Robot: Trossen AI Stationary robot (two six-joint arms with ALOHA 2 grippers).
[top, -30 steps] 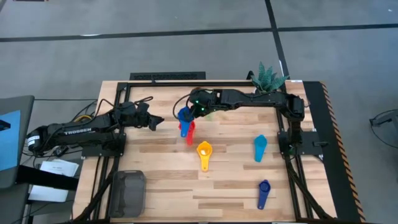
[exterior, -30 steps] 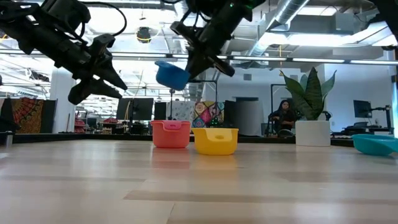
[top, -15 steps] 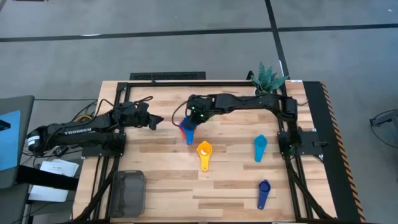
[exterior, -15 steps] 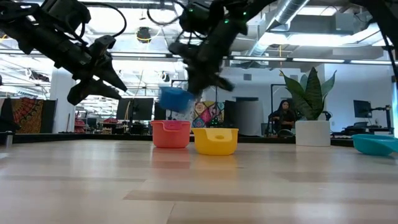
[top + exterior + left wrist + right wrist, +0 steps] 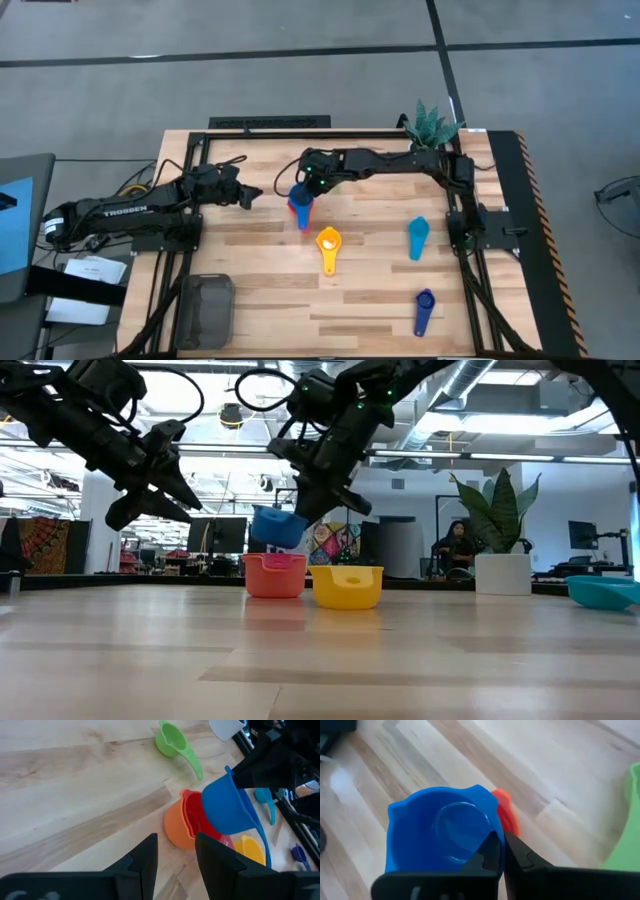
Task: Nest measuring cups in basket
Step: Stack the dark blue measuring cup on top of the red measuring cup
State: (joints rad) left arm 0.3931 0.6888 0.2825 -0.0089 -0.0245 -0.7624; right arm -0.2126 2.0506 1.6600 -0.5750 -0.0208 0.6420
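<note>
My right gripper (image 5: 309, 187) is shut on a blue measuring cup (image 5: 275, 527). The cup hangs tilted just over a red cup nested in an orange one (image 5: 186, 820) at mid-table. Whether the blue cup touches them I cannot tell. A yellow cup (image 5: 328, 243) rests next to the pair. A teal cup (image 5: 418, 237) and a dark blue cup (image 5: 424, 310) lie further right, and a green cup (image 5: 172, 740) lies toward the far edge. The dark grey basket (image 5: 207, 310) stands at the near left corner. My left gripper (image 5: 255, 195) waits open, raised, to the left of the cups. My right gripper holds the blue cup by its rim wall (image 5: 487, 837), at the side of the bowl, with one finger (image 5: 489, 854) inside the cup and the other outside. The fingers slant down from the table's right. The cup hangs tilted, its handle (image 5: 264, 847) pointing toward the near edge.
A white pot with a green plant (image 5: 430, 125) stands at the far right corner. Bare wood lies between the basket and the cups. Dark frame rails (image 5: 470, 290) run along the left, right and far sides of the table.
My right gripper has come down with the blue cup, from well above the red and orange cups to just over them, shifting slightly toward the near edge. The cup has stayed tilted in the hold.
</note>
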